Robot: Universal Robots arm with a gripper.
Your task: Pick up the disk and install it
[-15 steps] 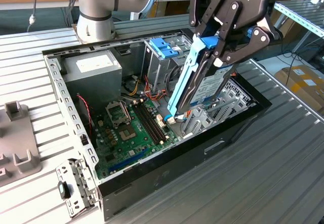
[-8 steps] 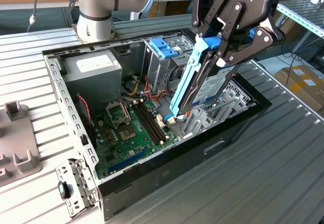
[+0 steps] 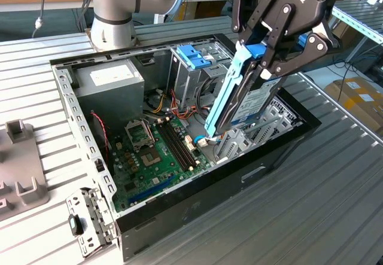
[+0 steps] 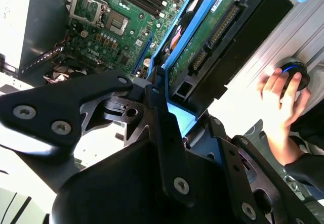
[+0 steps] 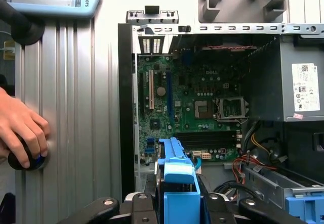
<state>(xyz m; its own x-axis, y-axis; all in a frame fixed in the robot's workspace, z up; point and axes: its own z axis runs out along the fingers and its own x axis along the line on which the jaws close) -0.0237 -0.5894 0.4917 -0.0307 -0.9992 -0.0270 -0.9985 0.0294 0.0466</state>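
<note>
Blue plastic frames the disk (image 3: 240, 104), which hangs steeply tilted in the gripper (image 3: 266, 61), the black jaws pressed together on the upper end of its carrier. In the exterior view it sits over the open computer case (image 3: 281, 151), at the end toward the exterior view's right, with its lower end toward the metal brackets just beside the green motherboard (image 3: 155, 151) (whether it touches them or is still above them I cannot tell). The tall metal drive cage (image 3: 191, 79) with its blue clip stands near it, and the grey power supply (image 3: 111, 79) lies well apart. In the second wrist view the disk's green underside faces the camera. Outside the case, a person's hand (image 5: 23, 133) rests on a round black knob (image 4: 294, 76) on the ribbed metal table (image 3: 311, 217)
</note>
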